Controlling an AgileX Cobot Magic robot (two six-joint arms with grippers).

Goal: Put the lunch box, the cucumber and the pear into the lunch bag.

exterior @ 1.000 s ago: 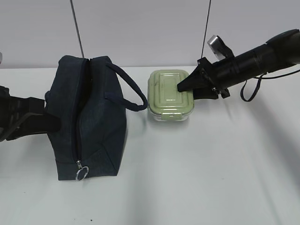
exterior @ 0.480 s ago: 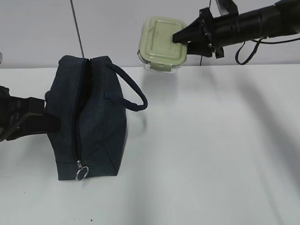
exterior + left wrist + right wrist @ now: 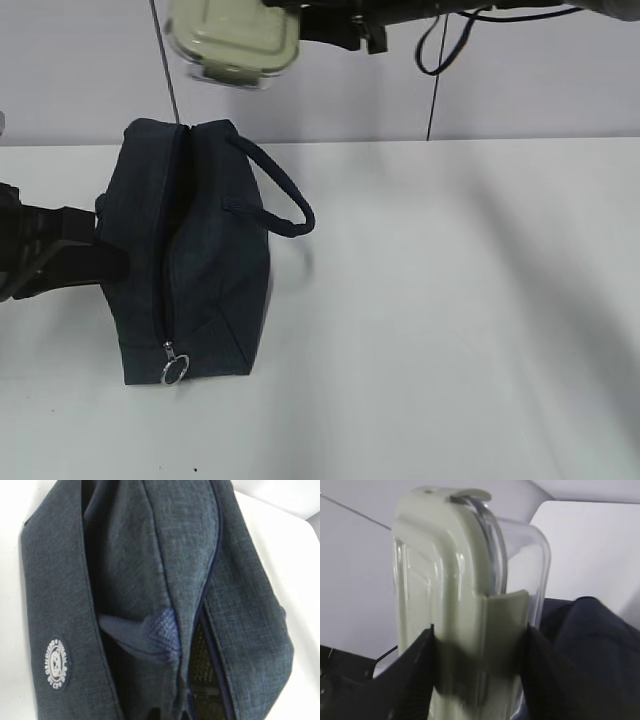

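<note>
White table (image 3: 450, 330) carries our lunch bag (image 3: 190, 260) near its left edge. Our right gripper (image 3: 480, 675) grasps the lunch box (image 3: 232, 40) high above the bag; our left gripper (image 3: 50, 260), clenched, meets the bag's left side.

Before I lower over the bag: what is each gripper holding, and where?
The right gripper clamps the green-lidded clear glass lunch box across lid and base at one end. The left gripper's hold on the navy fabric lunch bag cannot be told.

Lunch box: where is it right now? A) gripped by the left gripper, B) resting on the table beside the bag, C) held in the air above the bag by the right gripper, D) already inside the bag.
C: the lunch box hangs clear of the table above the lunch bag, clamped in the right gripper.
</note>
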